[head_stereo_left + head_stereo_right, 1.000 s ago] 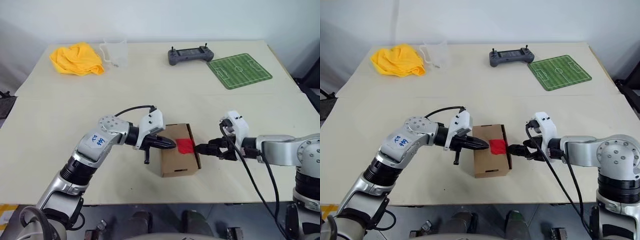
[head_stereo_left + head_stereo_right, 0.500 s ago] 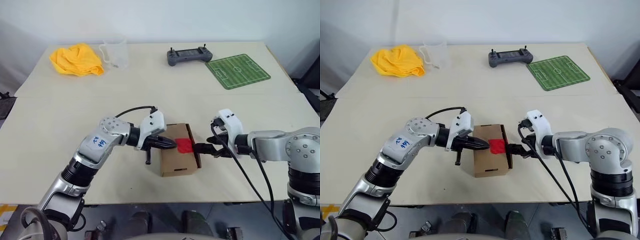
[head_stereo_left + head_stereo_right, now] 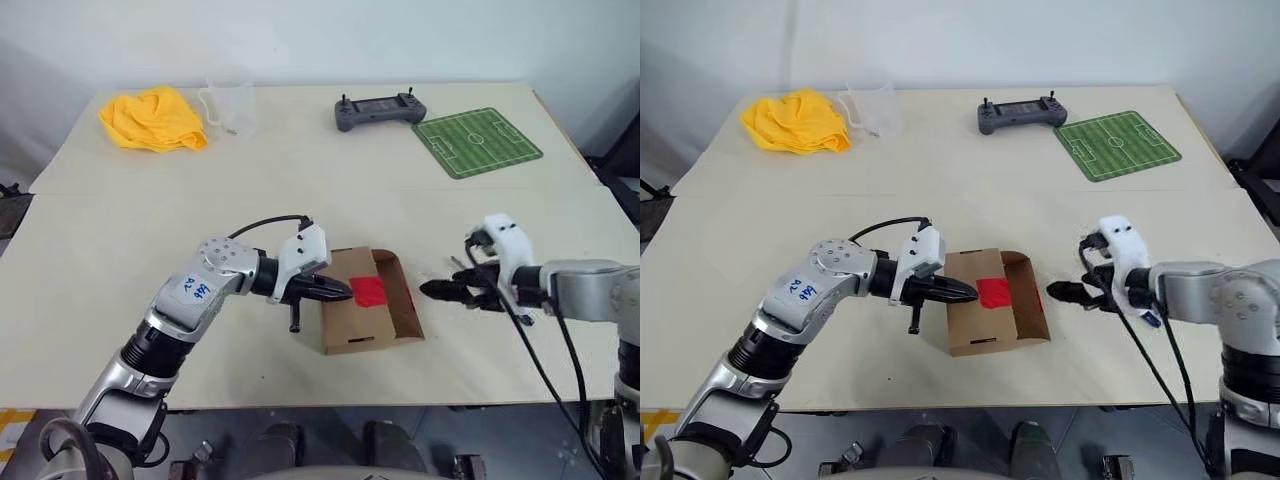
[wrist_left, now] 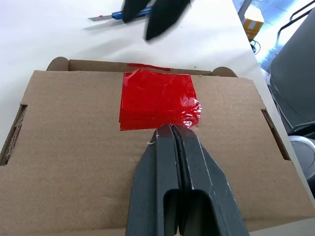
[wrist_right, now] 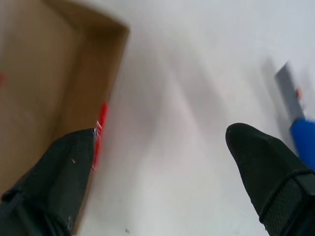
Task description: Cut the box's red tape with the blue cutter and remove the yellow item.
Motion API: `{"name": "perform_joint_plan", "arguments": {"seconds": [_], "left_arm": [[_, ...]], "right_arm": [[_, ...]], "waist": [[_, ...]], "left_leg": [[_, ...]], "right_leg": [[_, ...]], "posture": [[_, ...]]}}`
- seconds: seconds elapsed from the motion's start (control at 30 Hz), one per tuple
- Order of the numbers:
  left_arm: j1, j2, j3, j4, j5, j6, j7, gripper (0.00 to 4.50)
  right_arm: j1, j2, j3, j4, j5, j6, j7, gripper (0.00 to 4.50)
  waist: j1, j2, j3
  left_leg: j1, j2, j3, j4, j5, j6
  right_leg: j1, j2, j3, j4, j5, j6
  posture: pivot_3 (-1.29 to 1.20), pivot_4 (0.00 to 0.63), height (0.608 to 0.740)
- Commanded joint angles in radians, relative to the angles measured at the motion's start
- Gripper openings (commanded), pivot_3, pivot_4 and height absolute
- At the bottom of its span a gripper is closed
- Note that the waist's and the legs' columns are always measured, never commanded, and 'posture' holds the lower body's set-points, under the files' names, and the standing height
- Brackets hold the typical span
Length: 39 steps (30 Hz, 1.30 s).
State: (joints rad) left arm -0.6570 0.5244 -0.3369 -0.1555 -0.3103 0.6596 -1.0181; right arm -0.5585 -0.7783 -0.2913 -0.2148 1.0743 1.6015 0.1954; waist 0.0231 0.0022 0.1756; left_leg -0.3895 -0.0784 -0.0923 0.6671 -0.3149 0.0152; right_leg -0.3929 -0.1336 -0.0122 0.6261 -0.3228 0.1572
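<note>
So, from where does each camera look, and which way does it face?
Head views: from the head, forward and down over the table; both arms show.
Left wrist view: along the shut left hand, pressed on the box beside the red tape.
Right wrist view: along the open right hand, over the table.
Both wrist views share the blue cutter.

A lab-like test space: bare pale table (image 3: 120,230), plain white wall, handheld controller (image 3: 376,110).
</note>
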Motion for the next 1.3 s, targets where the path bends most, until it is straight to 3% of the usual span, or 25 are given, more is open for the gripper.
{"name": "perform_joint_plan", "arguments": {"seconds": [0.03, 0.2, 0.53, 0.63, 0.77, 1.17, 1.3], "left_arm": [[0.01, 0.003, -0.035, 0.019, 0.027, 0.008, -0.006, 0.0], [0.005, 0.007, -0.038, 0.024, 0.029, 0.001, -0.014, 0.0], [0.005, 0.018, -0.032, 0.014, 0.031, 0.006, -0.014, 0.0], [0.004, 0.021, -0.031, 0.012, 0.031, 0.008, -0.014, 0.0], [0.003, 0.021, -0.03, 0.009, 0.031, 0.011, -0.013, 0.0], [0.0, 0.014, -0.033, 0.001, 0.027, 0.019, -0.011, 0.0], [0.001, 0.012, -0.033, -0.001, 0.027, 0.019, -0.009, 0.0]], "right_arm": [[-0.031, 0.027, -0.071, 0.151, 0.113, 0.013, 0.003, 4.48], [-0.038, 0.072, -0.022, 0.292, 0.162, 0.013, -0.033, 4.48], [-0.041, 0.116, 0.089, 0.295, 0.165, 0.013, -0.014, 4.48], [-0.043, 0.126, 0.115, 0.283, 0.167, 0.013, -0.011, 3.91], [-0.046, 0.126, 0.137, 0.276, 0.161, 0.013, 0.007, 2.71], [-0.07, 0.193, 0.192, 0.274, 0.102, 0.013, 0.045, 2.71], [-0.066, 0.207, 0.203, 0.277, 0.073, 0.013, 0.069, 1.77]], "waist": [[0.001, 0.0, 0.0], [-0.001, 0.0, 0.0], [-0.006, 0.0, 0.0], [-0.011, -0.001, -0.001], [-0.015, -0.001, -0.001], [-0.026, -0.001, -0.001], [-0.025, -0.001, -0.001]], "left_leg": [[0.0, 0.0, 0.0, 0.0, 0.0, 0.0], [0.0, 0.0, 0.0, 0.0, 0.0, 0.0], [0.001, 0.0, 0.0, 0.0, 0.0, 0.0], [0.001, 0.001, 0.0, 0.0, 0.0, 0.0], [0.001, 0.001, 0.0, 0.0, 0.0, 0.0], [0.002, 0.001, 0.0, 0.0, 0.0, -0.001], [0.002, 0.001, 0.0, 0.0, 0.0, -0.001]], "right_leg": [[0.0, 0.0, 0.0, 0.0, 0.0, 0.0], [0.0, 0.0, 0.0, 0.0, 0.0, 0.0], [0.0, 0.0, 0.0, 0.0, 0.0, 0.0], [0.001, 0.001, 0.0, 0.0, 0.0, 0.0], [0.001, 0.0, 0.0, 0.0, 0.0, 0.0], [0.0, 0.001, 0.001, 0.0, 0.0, 0.0], [0.0, 0.001, 0.001, 0.0, 0.0, 0.0]], "posture": [[0.0, 0.15, 0.74], [0.0, 0.15, 0.74], [0.0, 0.15, 0.74], [0.0, 0.15, 0.74], [0.0, 0.15, 0.74], [0.0, 0.15, 0.74], [0.0, 0.15, 0.74]]}}
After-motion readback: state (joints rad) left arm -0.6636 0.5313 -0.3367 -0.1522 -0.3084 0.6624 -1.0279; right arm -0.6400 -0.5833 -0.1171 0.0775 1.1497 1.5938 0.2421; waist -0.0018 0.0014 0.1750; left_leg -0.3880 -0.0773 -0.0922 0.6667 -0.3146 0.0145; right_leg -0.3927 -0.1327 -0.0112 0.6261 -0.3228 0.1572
